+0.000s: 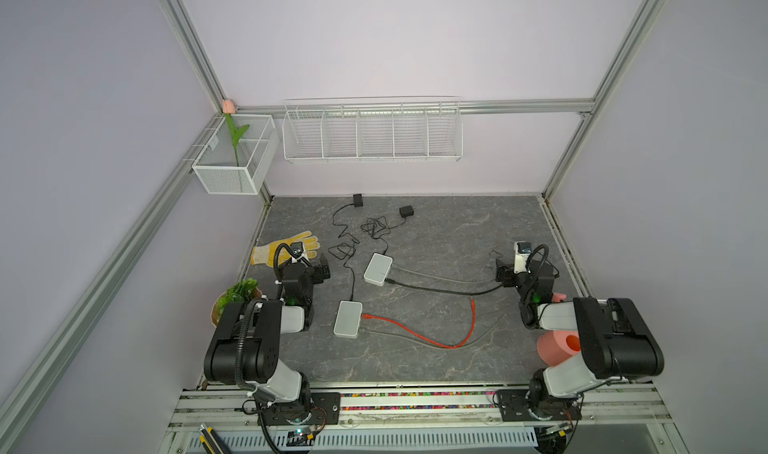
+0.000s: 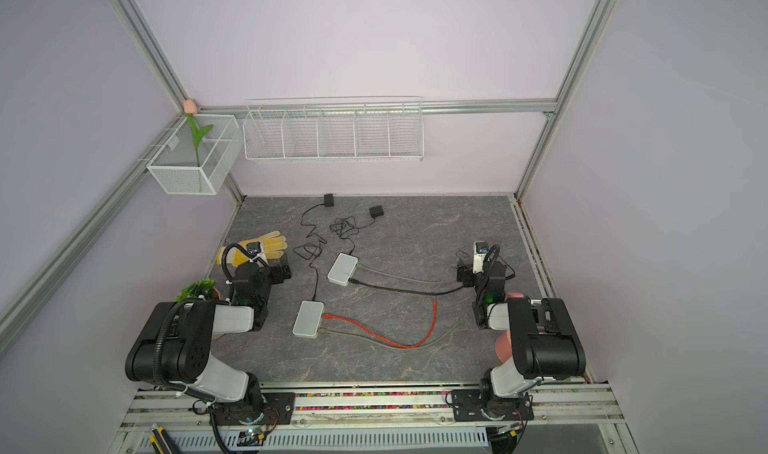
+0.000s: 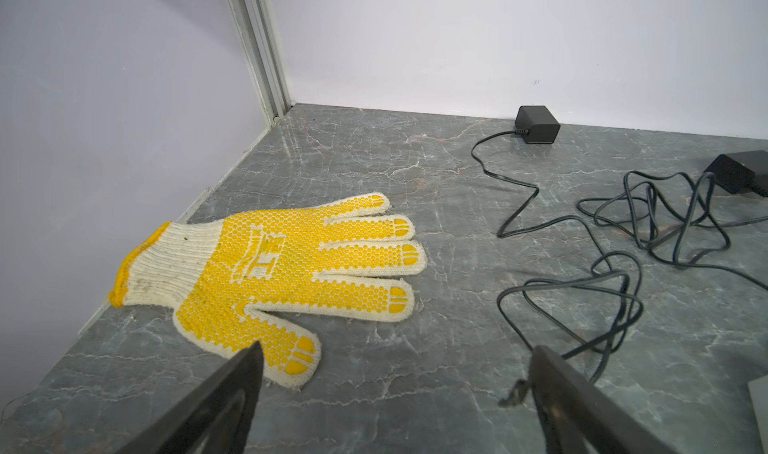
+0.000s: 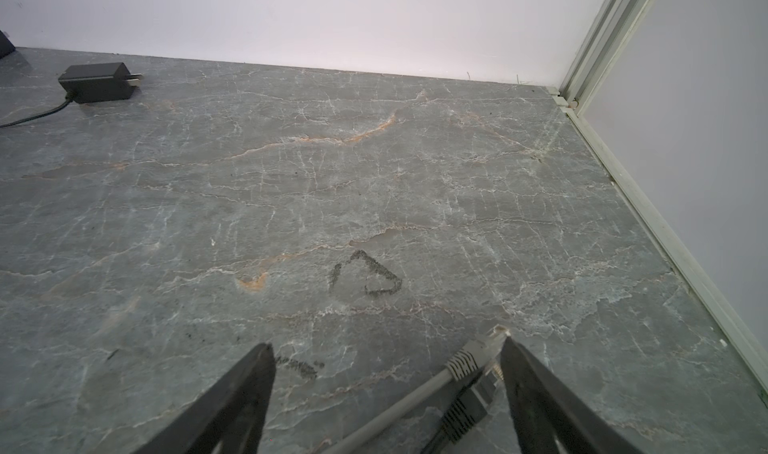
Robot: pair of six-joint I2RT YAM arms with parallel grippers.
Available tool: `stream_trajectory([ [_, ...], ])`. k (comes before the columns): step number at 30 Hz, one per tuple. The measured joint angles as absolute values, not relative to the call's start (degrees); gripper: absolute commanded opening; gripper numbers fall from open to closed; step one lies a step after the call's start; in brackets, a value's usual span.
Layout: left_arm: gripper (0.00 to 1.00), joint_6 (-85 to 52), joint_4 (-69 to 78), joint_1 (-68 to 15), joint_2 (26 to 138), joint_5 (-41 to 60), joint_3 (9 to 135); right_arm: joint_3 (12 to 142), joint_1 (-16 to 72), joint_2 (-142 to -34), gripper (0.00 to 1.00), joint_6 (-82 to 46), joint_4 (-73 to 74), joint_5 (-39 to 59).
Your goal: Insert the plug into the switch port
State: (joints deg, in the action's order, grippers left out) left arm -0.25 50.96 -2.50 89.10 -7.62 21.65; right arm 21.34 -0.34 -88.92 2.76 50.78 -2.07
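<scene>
In both top views two white switches lie on the grey table (image 1: 436, 360). The far switch (image 1: 378, 269) is near the middle and the near switch (image 1: 348, 319) is left of centre. A red cable (image 1: 473, 317) is plugged into the near switch and loops off to the right, with its free end lying loose on the table. A black cable (image 1: 440, 291) and a grey cable (image 1: 436, 278) run right from the far switch to your right gripper (image 1: 502, 274), which sits low at the right side. Your left gripper (image 2: 284, 271) is at the left, just beside a yellow glove (image 2: 266, 244).

In the left wrist view, your left gripper's fingers (image 3: 232, 389) stand wide apart with nothing between them. Beyond them lie the glove, tangled black cords (image 3: 623, 265) and a black adapter (image 3: 537, 124) by the far wall.

In the right wrist view, your right gripper's jaws are also spread and grip nothing. The grey plug (image 4: 482, 350) and the black plug (image 4: 467, 406) lie on the table between the fingers, close against one finger (image 4: 540, 389). From here you cannot quite tell whether the grey plug touches it.
</scene>
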Motion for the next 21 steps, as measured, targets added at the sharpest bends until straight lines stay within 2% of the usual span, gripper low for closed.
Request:
stream_trajectory([
  [21, 0.99, -0.45, 50.65, -1.96, 89.1, -7.46, 21.69, 21.34, -0.34, -88.92, 0.88, 2.76, 50.78, -2.07],
])
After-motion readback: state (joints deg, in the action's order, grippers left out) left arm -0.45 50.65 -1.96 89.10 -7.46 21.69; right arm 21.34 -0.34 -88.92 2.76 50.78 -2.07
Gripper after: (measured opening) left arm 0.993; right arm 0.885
